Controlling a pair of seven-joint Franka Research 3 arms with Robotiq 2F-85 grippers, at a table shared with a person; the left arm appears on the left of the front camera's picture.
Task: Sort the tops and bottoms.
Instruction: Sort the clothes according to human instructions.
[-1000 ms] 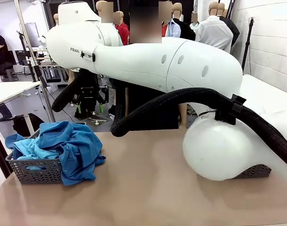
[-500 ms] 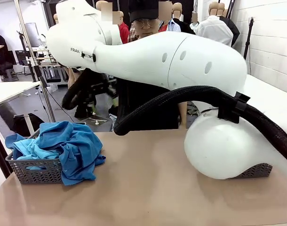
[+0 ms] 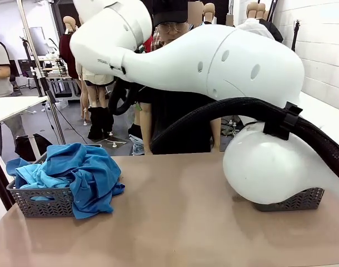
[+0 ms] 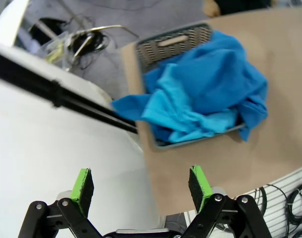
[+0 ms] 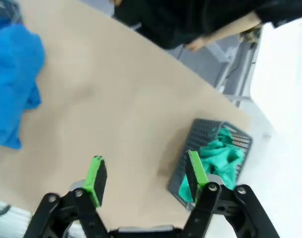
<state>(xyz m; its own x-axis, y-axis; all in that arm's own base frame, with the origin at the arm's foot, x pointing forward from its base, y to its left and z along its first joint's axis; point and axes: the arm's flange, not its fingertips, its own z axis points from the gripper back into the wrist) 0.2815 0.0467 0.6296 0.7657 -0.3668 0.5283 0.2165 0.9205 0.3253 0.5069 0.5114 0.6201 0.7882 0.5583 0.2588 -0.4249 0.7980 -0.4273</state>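
The royal blue top [image 3: 89,167] and the light sky-blue top [image 3: 33,178] are heaped in a grey basket [image 3: 41,207] at the table's left, the royal one spilling over the rim. From high above, the left wrist view shows the same royal blue top [image 4: 225,69] and sky-blue top [image 4: 183,111], with my left gripper [image 4: 140,183] open and holding nothing. The emerald-green bottoms [image 5: 221,154] lie in a second grey basket [image 5: 203,136]. My right gripper [image 5: 146,173] hangs open well above the table beside it.
My right arm [image 3: 214,61] stretches across the front view from right to upper left and covers most of the right-hand basket [image 3: 296,199]. A person [image 3: 175,111] stands at the far edge. Bare tabletop [image 3: 175,222] lies between the baskets.
My right arm has swung upward and its gripper has risen in the front view. The arm's elbow shifted right, uncovering more of the right-hand basket.
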